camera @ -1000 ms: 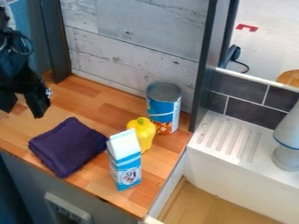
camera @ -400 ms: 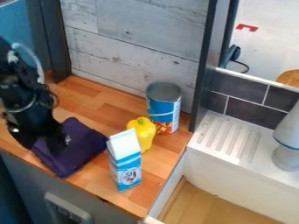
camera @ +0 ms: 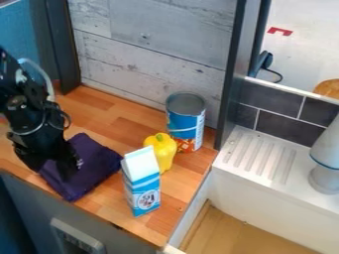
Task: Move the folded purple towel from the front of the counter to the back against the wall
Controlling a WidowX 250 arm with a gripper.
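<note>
The black gripper (camera: 54, 168) hangs at the left, over the left part of a folded dark purple cloth (camera: 92, 166) that lies on the wooden counter. It hides the cloth's left side, and contact between the two cannot be made out. Right of the cloth stands a blue and white milk carton (camera: 141, 186), upright. Behind the carton is a yellow bell pepper (camera: 162, 151), and beyond that a blue and white can (camera: 186, 120) stands near the back wall.
The wooden counter (camera: 116, 116) ends at a front edge and at a right edge beside a white sink (camera: 255, 173) with a ridged drainboard. A white and grey object (camera: 325, 163) stands on the sink's right. Dark posts flank the grey plank wall (camera: 159, 44).
The gripper has come from the upper left down and forward over the cloth, with a slight shift to the right lately. The cloth, carton, pepper and can have stayed put.
</note>
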